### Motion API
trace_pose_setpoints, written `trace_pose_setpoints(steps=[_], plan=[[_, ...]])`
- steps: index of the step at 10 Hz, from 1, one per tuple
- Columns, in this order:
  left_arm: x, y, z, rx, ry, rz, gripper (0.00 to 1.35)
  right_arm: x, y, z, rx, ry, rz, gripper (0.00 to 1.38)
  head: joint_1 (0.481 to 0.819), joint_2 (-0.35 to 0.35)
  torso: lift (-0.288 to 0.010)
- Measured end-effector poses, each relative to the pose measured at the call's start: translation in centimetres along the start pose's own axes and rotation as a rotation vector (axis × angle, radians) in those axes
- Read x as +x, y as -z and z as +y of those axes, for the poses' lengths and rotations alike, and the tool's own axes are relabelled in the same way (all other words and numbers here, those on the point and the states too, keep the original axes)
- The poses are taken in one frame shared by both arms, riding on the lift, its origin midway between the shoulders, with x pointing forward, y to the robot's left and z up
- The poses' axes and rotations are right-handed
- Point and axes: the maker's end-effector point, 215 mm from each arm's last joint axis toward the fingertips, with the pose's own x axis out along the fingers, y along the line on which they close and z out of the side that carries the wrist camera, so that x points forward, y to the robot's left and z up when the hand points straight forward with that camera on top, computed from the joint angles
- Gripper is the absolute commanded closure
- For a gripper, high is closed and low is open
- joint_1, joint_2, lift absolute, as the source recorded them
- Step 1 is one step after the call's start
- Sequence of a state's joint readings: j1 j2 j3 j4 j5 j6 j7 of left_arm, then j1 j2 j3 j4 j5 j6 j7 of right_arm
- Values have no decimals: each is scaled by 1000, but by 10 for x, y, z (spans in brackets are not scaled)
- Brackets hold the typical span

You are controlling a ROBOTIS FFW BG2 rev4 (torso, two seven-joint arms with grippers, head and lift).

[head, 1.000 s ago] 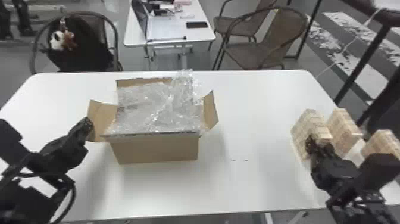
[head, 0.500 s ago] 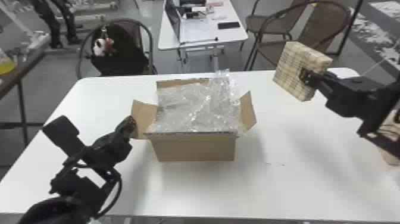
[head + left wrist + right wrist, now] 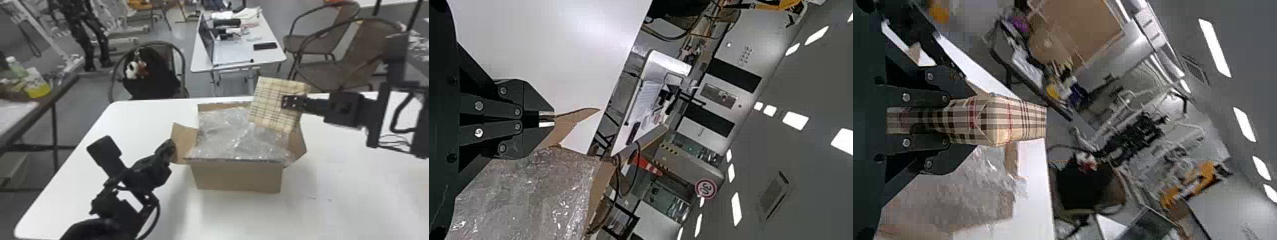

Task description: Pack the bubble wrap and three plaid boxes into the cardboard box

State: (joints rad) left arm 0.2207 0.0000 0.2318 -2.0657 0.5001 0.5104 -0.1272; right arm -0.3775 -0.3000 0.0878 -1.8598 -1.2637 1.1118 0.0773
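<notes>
A plaid box (image 3: 266,110) is squeezed by the right gripper (image 3: 289,102) and is held tilted over the right back part of the open cardboard box (image 3: 236,177). The bubble wrap (image 3: 226,137) is heaped inside; whether it is touched cannot be told. The left flap (image 3: 185,143) is pinched by the left gripper (image 3: 171,147), low over the white table (image 3: 351,198).
</notes>
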Motion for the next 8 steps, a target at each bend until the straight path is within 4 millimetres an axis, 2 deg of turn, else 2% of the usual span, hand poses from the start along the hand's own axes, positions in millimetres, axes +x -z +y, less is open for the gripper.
trace_pose_setpoints(steps=[2, 3, 4, 6, 7, 8], plan=[[5, 2, -7, 2, 11, 4, 1211, 45, 21, 7, 128, -150, 71, 1003, 630, 283, -174], [6, 3, -9, 2, 12, 7, 1211, 60, 31, 3, 174, -179, 89, 1001, 634, 293, -174], [7, 5, -10, 2, 12, 9, 1211, 70, 41, -7, 207, -166, 106, 932, 642, 296, -174], [7, 5, -9, 1, 11, 10, 1211, 73, 62, -20, 335, -179, 138, 134, 658, 299, -174], [6, 5, -7, -1, 9, 9, 1211, 70, 63, -24, 353, -170, 135, 42, 663, 297, -174], [6, 4, -7, -3, 8, 6, 1211, 62, 54, -22, 317, -142, 125, 124, 657, 290, -174]])
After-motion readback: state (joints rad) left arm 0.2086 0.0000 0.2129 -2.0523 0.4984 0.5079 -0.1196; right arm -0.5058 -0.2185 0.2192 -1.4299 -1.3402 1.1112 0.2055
